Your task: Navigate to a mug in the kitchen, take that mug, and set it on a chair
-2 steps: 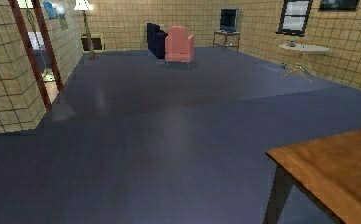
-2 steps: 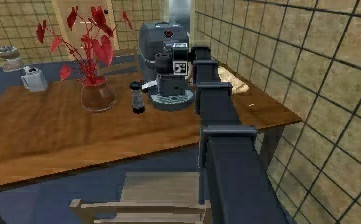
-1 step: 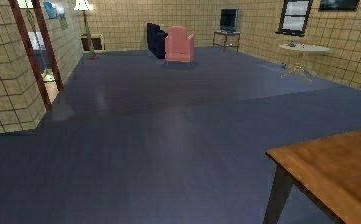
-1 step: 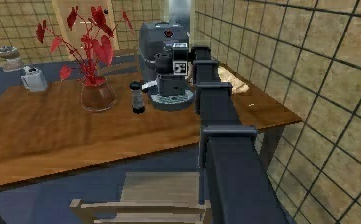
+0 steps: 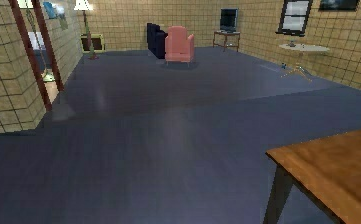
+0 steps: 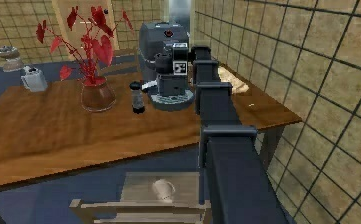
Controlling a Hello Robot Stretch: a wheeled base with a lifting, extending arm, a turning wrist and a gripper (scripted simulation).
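The claw [image 6: 160, 88] at the far end of the dark square arm [image 6: 223, 140] reaches over a brown wooden counter [image 6: 48, 130]. It stands against a grey-and-black countertop appliance [image 6: 158, 40], so it cannot be told whether its fingers are spread or pressed together, or whether it holds anything. A small dark shaker [image 6: 138, 96] stands just left of it, and a glass vase of red leaves [image 6: 96, 92] stands further left. A pale loaf [image 6: 230, 78] lies at the right, near the tan tiled wall [image 6: 318, 90] that closes that side.

The counter's near edge runs across the arm side view, with a strip of blue-grey floor between it and a light wooden chair [image 6: 128, 205]. A small pale mug [image 6: 163, 188], round-mouthed and cream-coloured, lies on its side on the chair's seat just left of the arm. A small white vessel with a handle [image 6: 33, 78] stands at the counter's far left.

Ahead, a broad stretch of dark blue-grey floor [image 5: 158, 120] lies open, with the counter's corner jutting in at the near right. Far across it stand a pink armchair [image 5: 180, 45] touching a dark blue armchair [image 5: 156, 40], a floor lamp [image 5: 84, 20] and a white round table [image 5: 303, 48]. A red-framed doorway [image 5: 33, 50] opens on the left.
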